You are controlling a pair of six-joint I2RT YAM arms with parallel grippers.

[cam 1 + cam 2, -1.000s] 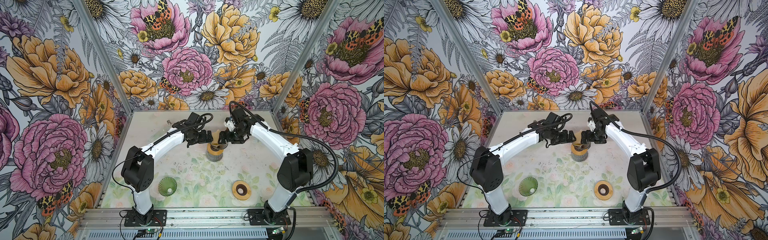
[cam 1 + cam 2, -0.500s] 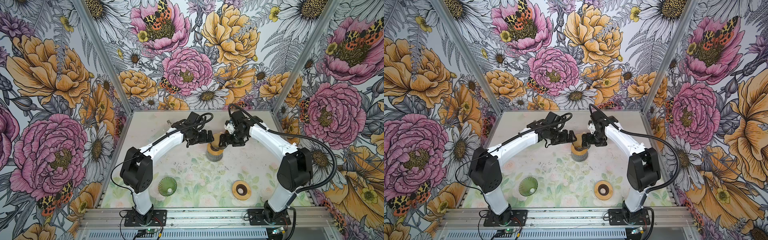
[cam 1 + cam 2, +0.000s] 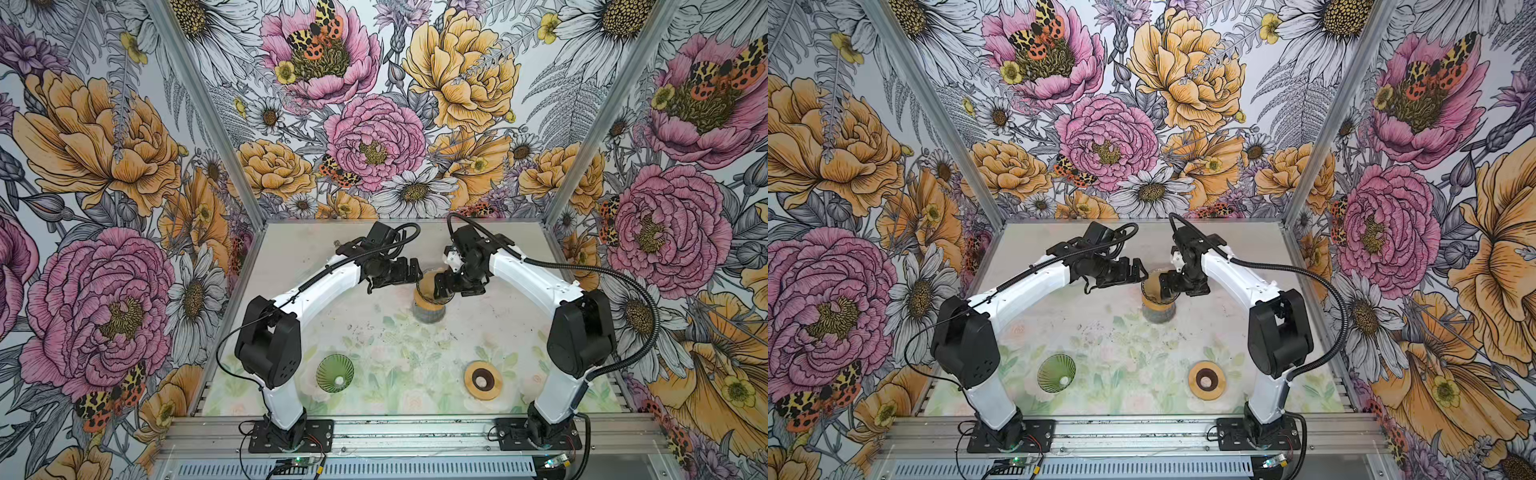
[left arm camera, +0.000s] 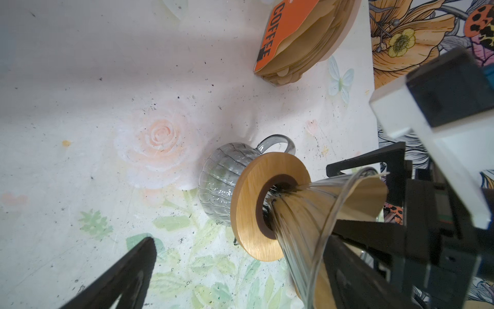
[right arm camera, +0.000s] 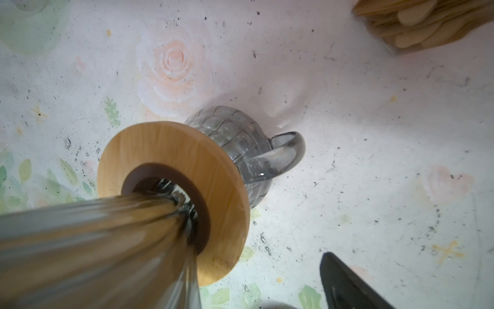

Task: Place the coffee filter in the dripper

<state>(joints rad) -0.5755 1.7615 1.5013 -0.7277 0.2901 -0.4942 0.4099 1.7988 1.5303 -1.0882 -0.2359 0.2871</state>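
Coffee filter (image 4: pixel 370 194) is being cradled inside the clear dripper (image 5: pixel 80 240), itself being carried by a wooden collar (image 5: pixel 165 144) atop the grey carafe (image 5: pixel 232 131). Nearer than the carafe, a green dripper (image 3: pixel 335 372) and a wooden ring (image 3: pixel 483 380) are being shown lying. Flanking the carafe's top, the left gripper (image 3: pixel 415 270) and the right gripper (image 3: pixel 442 284) are being held wide, nothing visibly clamped. Apart from the carafe, an orange-labelled filter stack (image 4: pixel 294 40) is being shown. Brown paper is being seen through ribbed glass, one edge past the rim.

I count one carafe (image 5: pixel 235 133), one filter pack (image 4: pixel 299 40), two drippers, two wooden rings: clear dripper (image 4: pixel 307 214) and upper ring (image 5: pixel 173 149) atop the carafe, green dripper (image 3: pixel 330 368) and loose ring (image 3: pixel 469 382) well apart from it.
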